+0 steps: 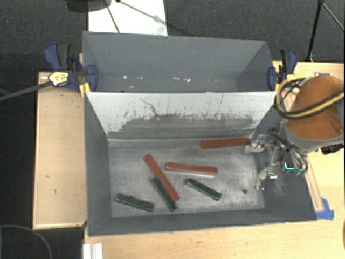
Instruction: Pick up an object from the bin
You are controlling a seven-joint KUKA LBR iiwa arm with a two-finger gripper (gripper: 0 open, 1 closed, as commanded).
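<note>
Nearest thing: reddish-brown bar (225, 143), lying flat at the foot of the back wall, its right end just beside the gripper (260, 161).
Handling: it looks stiff, light and smooth-faced, so pinch across its narrow width near mid-length.
Fingers: spread apart, nothing between them.
Neighbours: pale-topped red bar (191, 169), slanted red bar (160, 176), dark green stick (203, 189), all lying apart.
Bin (178, 117): grey metal, scuffed.

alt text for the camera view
A robot's pincer hangs at the right side of a grey metal bin, near the end of a red-brown bar by the back wall. Two more red bars and three dark green sticks lie on the floor.
</note>
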